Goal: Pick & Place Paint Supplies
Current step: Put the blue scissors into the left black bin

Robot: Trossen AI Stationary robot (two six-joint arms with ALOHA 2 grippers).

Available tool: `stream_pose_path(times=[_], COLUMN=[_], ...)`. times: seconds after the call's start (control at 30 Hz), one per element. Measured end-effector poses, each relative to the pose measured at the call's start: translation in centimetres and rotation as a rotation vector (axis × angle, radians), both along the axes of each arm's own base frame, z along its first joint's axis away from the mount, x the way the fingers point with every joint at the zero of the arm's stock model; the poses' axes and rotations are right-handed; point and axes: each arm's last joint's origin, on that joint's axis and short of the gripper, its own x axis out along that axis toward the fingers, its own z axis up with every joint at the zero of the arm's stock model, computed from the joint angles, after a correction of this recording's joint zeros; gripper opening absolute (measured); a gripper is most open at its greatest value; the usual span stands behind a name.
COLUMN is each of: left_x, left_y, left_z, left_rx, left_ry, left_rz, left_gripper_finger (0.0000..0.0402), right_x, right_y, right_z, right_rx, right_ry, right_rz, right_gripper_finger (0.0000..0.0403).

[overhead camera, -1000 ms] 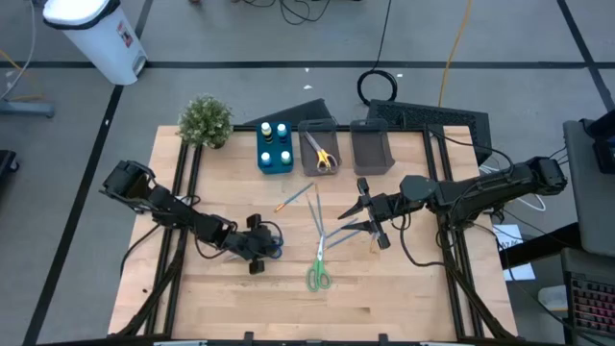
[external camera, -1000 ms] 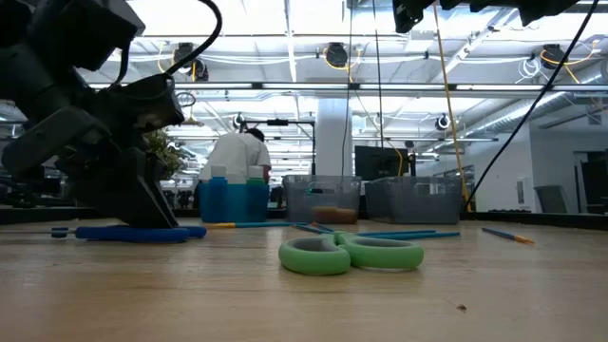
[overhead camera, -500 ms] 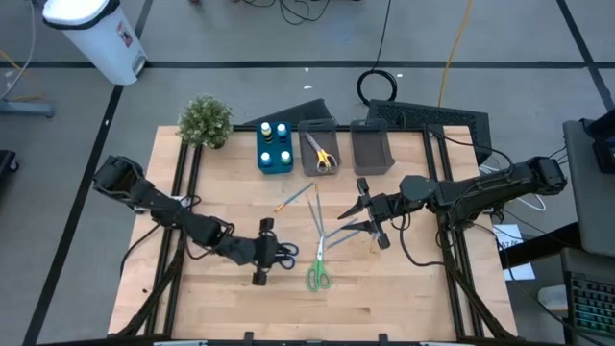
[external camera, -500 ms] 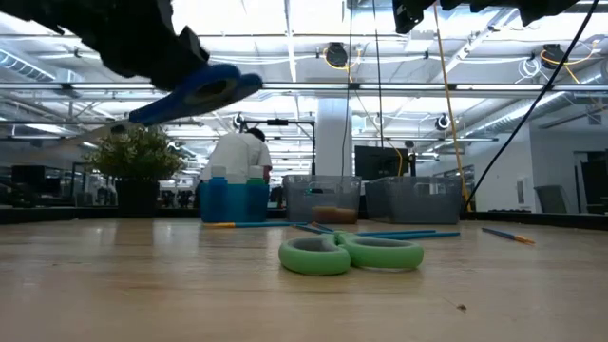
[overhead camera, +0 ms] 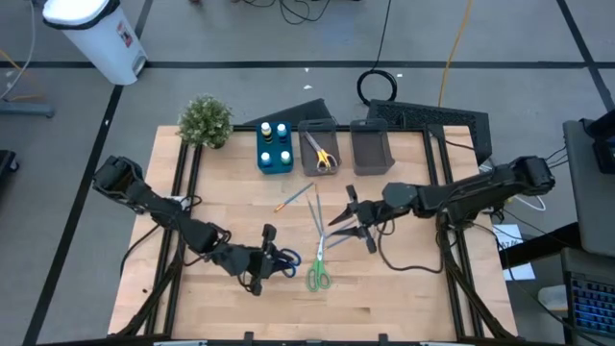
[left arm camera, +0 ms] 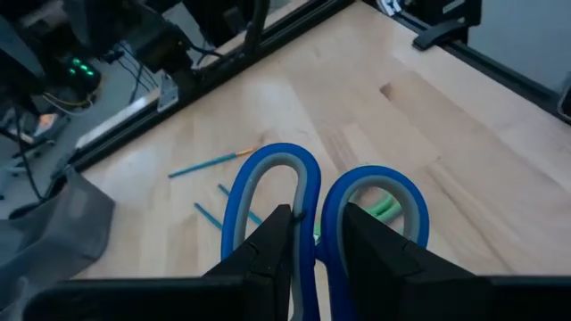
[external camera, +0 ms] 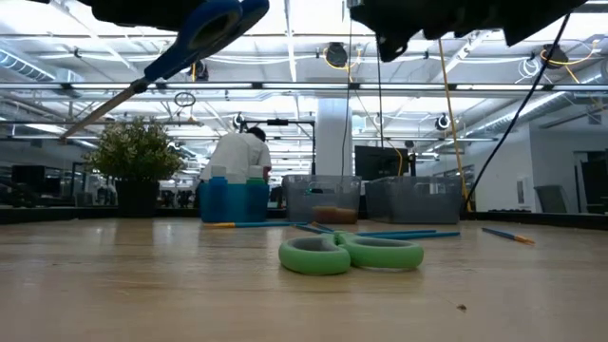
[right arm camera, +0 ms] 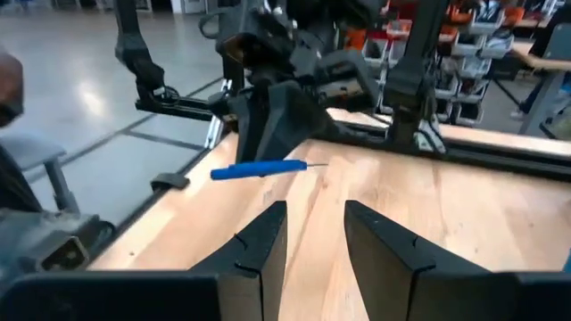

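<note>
Carrying blue scissors (overhead camera: 282, 259) above the tabletop (overhead camera: 384, 288), the left gripper (overhead camera: 261, 258) is pinching the stiff, light, likely slippery tool by its handles, while the right gripper (overhead camera: 352, 217) is hovering, fingers spread and empty, near brushes (overhead camera: 348, 231).

The table (overhead camera: 384, 288) is pale, matt wood with visible grain. The blue scissors (left arm camera: 326, 209) and green scissors (external camera: 350, 255) have smooth, slightly glossy plastic handles.
</note>
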Motion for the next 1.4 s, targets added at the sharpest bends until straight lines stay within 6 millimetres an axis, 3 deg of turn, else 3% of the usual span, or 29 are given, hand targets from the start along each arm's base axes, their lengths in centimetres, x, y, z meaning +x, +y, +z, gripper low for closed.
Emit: stream_pose_path(times=[0.13,0.27,0.4,0.53,0.7,0.83,1.0,1.17,1.4], left_x=[0.0,-0.1,0.0,0.2,0.0,-0.2,-0.2,-0.2,-0.3], left_y=[0.0,0.0,0.2,0.9,1.5,1.8,1.9,1.9,2.1], left_z=[0.0,-0.1,-0.1,-0.3,-0.9,-1.0,-1.0,-0.9,-0.9], left_rx=[0.012,0.076,0.159,0.203,0.246,0.299,0.331,0.337,0.357], left_ry=[0.002,0.003,-0.005,0.017,0.070,0.081,0.072,0.066,0.053], left_rz=[0.010,-0.016,-0.028,0.021,0.105,0.162,0.203,0.217,0.279], left_gripper_finger=[0.0084,0.0084,0.0084,0.0084,0.0084,0.0084,0.0084,0.0084,0.0084], right_x=[1.3,2.8,4.7,6.9,8.4,8.8,9.3,9.4,9.4], right_y=[0.6,1.6,1.7,0.8,0.3,0.2,0.0,0.4,0.9], right_z=[-1.6,-3.5,-4.4,-4.0,-4.5,-5.2,-5.5,-6.1,-6.1], right_rx=[-0.108,-0.132,-0.071,0.077,0.234,0.257,0.176,-0.010,-0.029], right_ry=[-0.031,-0.070,-0.064,-0.014,0.059,0.083,0.062,0.025,0.024], right_rz=[0.032,0.060,0.016,-0.088,-0.045,-0.052,-0.064,-0.029,-0.115], right_gripper_finger=[0.0119,0.0164,0.0210,0.0234,0.0239,0.0237,0.0236,0.0235,0.0231])
